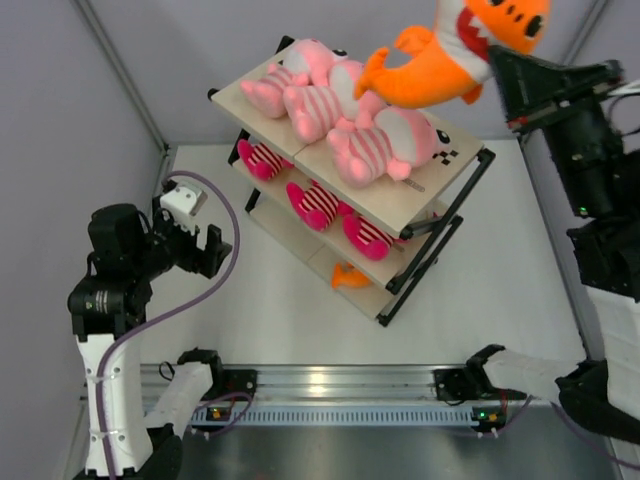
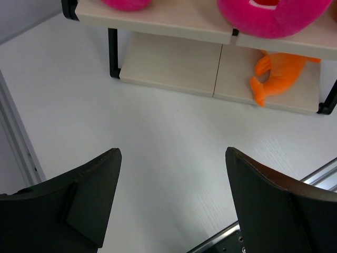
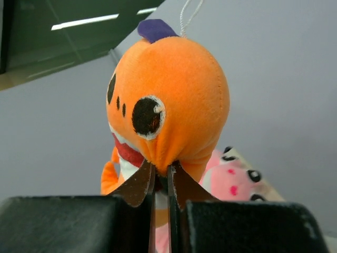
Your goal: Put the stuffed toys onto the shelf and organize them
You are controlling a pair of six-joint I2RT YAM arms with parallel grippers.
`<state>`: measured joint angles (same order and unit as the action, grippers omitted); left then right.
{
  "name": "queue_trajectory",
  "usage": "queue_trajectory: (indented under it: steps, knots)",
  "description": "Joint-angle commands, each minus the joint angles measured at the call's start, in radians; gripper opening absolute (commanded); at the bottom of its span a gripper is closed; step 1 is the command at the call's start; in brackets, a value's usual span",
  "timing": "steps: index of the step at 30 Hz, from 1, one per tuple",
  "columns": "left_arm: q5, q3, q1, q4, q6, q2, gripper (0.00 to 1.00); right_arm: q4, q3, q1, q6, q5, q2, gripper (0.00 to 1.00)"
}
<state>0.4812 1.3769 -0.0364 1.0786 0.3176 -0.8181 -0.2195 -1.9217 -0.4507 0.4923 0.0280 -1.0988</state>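
Three pale toys [image 1: 375, 150], three magenta toys [image 1: 315, 205], two orange toys [image 1: 430, 75] (one aloft), one shelf [image 1: 400, 200].

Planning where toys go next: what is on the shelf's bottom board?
One orange toy lies on the bottom board; beside it looks bare. The middle board covers the rest.

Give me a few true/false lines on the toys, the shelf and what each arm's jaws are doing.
1. The right arm has its jaws shut on an orange toy. True.
2. The left arm is gripping a hot-pink toy. False: its jaws are open and hold nothing, over bare table.
3. Three pale-pink toys lie on the top board of the shelf. True.
4. The shelf's bottom tier holds no toy. False: a second orange toy lies there.
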Motion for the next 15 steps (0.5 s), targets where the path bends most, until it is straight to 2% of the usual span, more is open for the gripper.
queue_trajectory:
  steps: [1,3,6,11,15]
  knots:
    - [0.053,0.101,0.004,0.024,0.001,0.030,0.86,-0.040,-0.055,-0.291,-0.109,0.195,-0.166,0.00]
    - [0.054,0.141,0.004,0.044,0.017,0.043,0.86,-0.038,-0.091,-0.446,-0.144,0.234,-0.219,0.00]
    - [0.027,0.224,0.004,0.084,0.046,0.062,0.86,-0.034,-0.137,-0.564,-0.150,0.276,-0.302,0.00]
    - [-0.140,0.368,0.006,0.101,0.081,0.094,0.87,0.058,-0.040,-0.661,-0.120,0.346,-0.346,0.00]
    - [-0.187,0.438,0.004,0.101,0.138,0.129,0.88,0.135,0.010,-0.784,-0.117,0.426,-0.371,0.00]
